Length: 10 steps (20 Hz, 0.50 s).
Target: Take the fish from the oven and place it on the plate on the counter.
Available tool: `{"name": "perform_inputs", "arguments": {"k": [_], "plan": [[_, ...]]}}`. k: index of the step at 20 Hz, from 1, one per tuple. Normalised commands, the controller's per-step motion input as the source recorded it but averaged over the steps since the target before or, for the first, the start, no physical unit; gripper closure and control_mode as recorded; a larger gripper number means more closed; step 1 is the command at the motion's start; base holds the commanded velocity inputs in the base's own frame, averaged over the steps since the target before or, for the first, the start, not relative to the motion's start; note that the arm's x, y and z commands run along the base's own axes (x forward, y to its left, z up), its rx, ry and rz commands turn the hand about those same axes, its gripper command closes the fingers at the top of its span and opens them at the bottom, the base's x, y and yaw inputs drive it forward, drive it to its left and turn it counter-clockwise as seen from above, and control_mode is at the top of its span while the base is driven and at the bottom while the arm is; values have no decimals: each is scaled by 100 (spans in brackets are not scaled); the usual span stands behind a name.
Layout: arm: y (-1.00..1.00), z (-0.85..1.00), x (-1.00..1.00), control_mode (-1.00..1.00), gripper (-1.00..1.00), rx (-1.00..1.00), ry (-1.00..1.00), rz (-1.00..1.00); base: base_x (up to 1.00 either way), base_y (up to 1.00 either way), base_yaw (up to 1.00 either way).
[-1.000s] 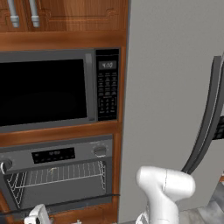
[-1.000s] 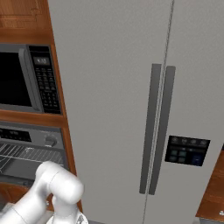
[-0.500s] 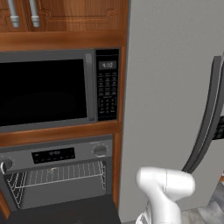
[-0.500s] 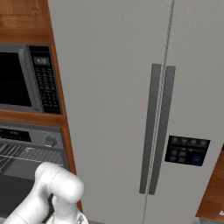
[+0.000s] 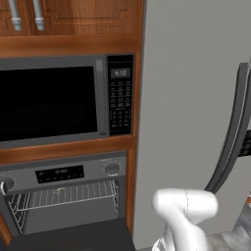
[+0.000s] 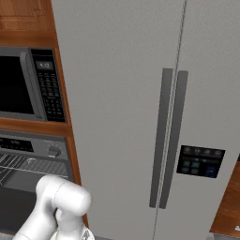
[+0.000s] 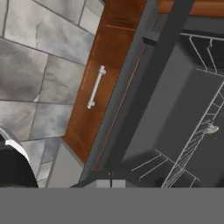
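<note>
**A:** What is the main risk from here?

**B:** The gripper is closed on nothing, and its fingers show as a grey band across the bottom of the hand view. The fish (image 7: 211,128) is a small pale-grey shape on the wire rack (image 7: 192,144) at the right edge of the hand view, well apart from the camera. It looks thin and flat, so closed fingers would more likely push it along the wires than lift it; the gripper would need to spread before it reaches in.

**A:** Anything in the way?

**B:** The oven door (image 5: 73,238) hangs open as a dark slab at the bottom of the left base view, with the oven (image 5: 63,196) cavity behind it. A reach that comes in too low could strike the door's edge, and one too high could catch the upper rack. A fish nudged backward might slide deeper along the rack.

**A:** And the surroundings?

**B:** The microwave (image 5: 59,100) sits above the oven in a brown wood surround, with wood cabinets (image 5: 73,19) at the top of the frame. The grey refrigerator (image 6: 140,117) with its two bar handles takes up most of the right base view. In the hand view, a grey tiled floor (image 7: 35,65) lies at the left, beside a wood drawer front (image 7: 100,92) with a pale handle. The plate and the table it rests on lie outside these views, so the carry would likely mean a wide swing or a drive of the base, and a thin fish held loosely could drop on the way.
</note>
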Motion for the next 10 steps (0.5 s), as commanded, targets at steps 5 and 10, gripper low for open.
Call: {"name": "perform_inputs", "arguments": {"k": [5, 10], "plan": [[0, 86, 8, -100, 100, 18, -8, 11, 0, 0, 0], [0, 77, 38, -100, 100, 18, -7, 10, 0, 0, 0]]}}
